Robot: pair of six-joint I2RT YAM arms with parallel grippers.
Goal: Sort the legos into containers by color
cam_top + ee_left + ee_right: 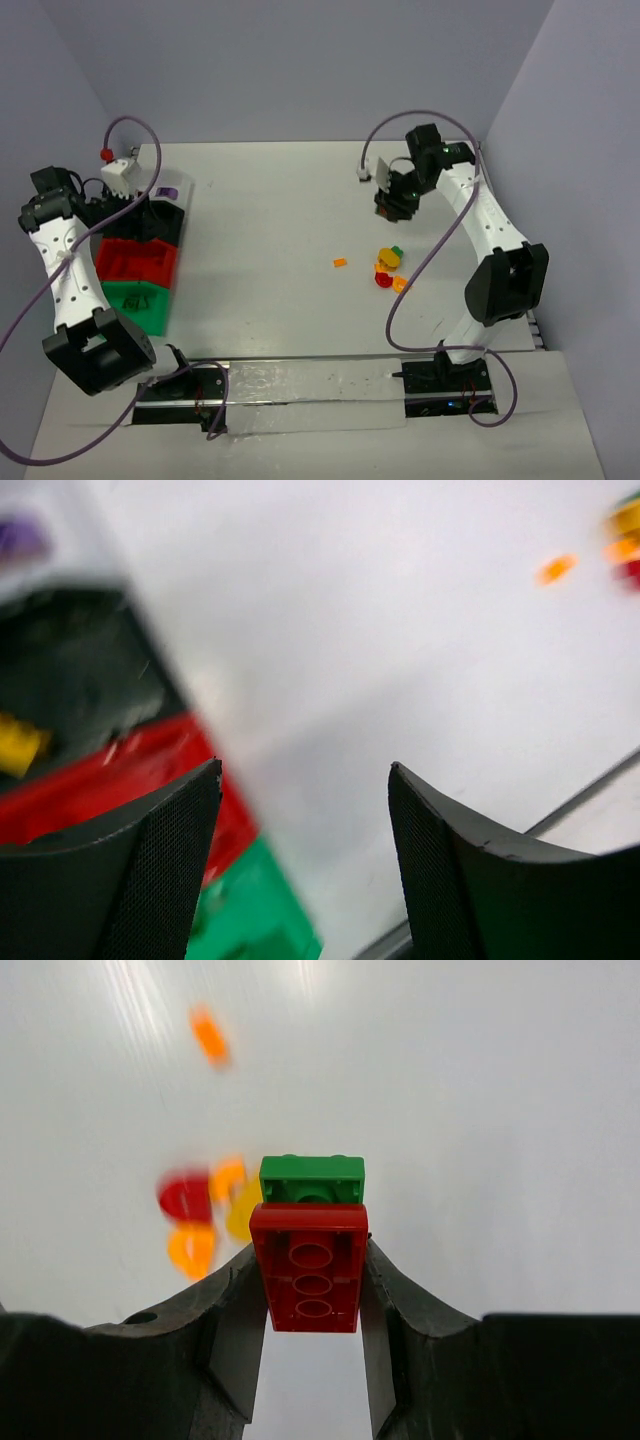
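Observation:
My right gripper (393, 205) hangs above the table at the back right. It is shut on a red brick (312, 1280) with a green brick (312, 1178) stuck to its far end. Loose legos lie below: an orange piece (340, 263) and a cluster of yellow-green (390, 258), red (383, 280) and orange (401, 284) pieces. My left gripper (140, 205) is open and empty over the bins, with blurred bins and bare table showing between its fingers (180, 820). The row holds the green bin (165, 308), red bin (172, 262), black bin (172, 228) and white bin (180, 183).
A yellow piece (20, 742) lies in the black bin and a purple piece (168, 192) in the white bin. A metal strip (310, 385) runs along the near edge between the arm bases. Grey walls close in the back and the sides. Cables loop beside both arms.

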